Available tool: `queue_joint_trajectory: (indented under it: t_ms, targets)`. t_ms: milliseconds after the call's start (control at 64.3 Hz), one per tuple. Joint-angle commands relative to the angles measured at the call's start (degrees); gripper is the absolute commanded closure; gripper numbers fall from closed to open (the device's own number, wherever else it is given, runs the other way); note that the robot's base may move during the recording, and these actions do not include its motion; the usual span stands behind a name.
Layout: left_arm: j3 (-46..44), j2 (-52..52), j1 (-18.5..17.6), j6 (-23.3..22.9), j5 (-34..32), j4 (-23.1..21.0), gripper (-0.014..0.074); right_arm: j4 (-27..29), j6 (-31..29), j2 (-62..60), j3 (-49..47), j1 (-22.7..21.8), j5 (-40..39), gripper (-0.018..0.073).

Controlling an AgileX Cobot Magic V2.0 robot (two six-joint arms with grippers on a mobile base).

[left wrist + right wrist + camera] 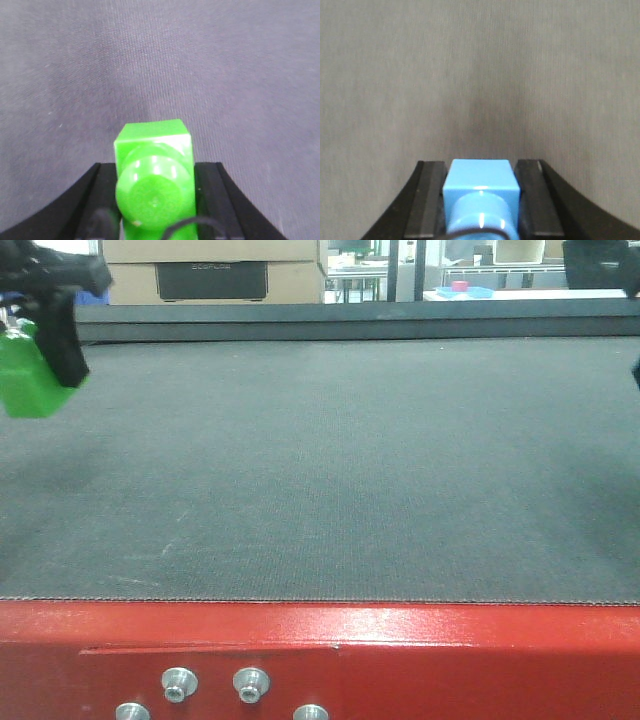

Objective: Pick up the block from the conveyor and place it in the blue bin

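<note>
The conveyor (pixel 330 470) fills the front view, a dark grey belt on a red frame (pixel 450 655). My left gripper (pixel 40 368) hangs above the belt's far left, shut on a green block (pixel 25 385). In the left wrist view the green block (pixel 152 145) sits between the black fingers (pixel 97 187) of the left gripper (pixel 156 172). My right gripper (pixel 480 167) is shut on a light blue block (pixel 480 177) over bare belt. Only a dark part of the right arm (pixel 600 265) shows at the front view's top right. No loose block lies on the belt.
Silver bolts (pixel 250 683) line the red frame at the near edge. A dark rail (pixel 350 320) runs along the belt's far side. Cardboard boxes (pixel 210 270) stand behind it. Far back right is a small blue tray (pixel 465 291); whether it is the blue bin is unclear.
</note>
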Motion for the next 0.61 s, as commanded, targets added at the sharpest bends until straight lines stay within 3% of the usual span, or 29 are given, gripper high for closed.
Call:
queue_joint_trajectory:
  t_ms: [0,327,591]
  targets:
    - [3.05,-4.97,-0.45,-0.45,-1.72,-0.23,0.0707,-0.92,-0.32,-4.37,3.52,-0.27,-1.90,0.0721]
    - [5.96,-21.25,-0.45,-0.45,0.21,0.79,0.0707,-1.04,-2.45,-20.77,3.88,-0.27,-0.94,0.0721]
    - [5.96,-32.67,-0.45,-0.45,0.55,0.79,0.0707,-1.04,-2.76,-24.89,-3.79,-0.27,5.86,0.0721]
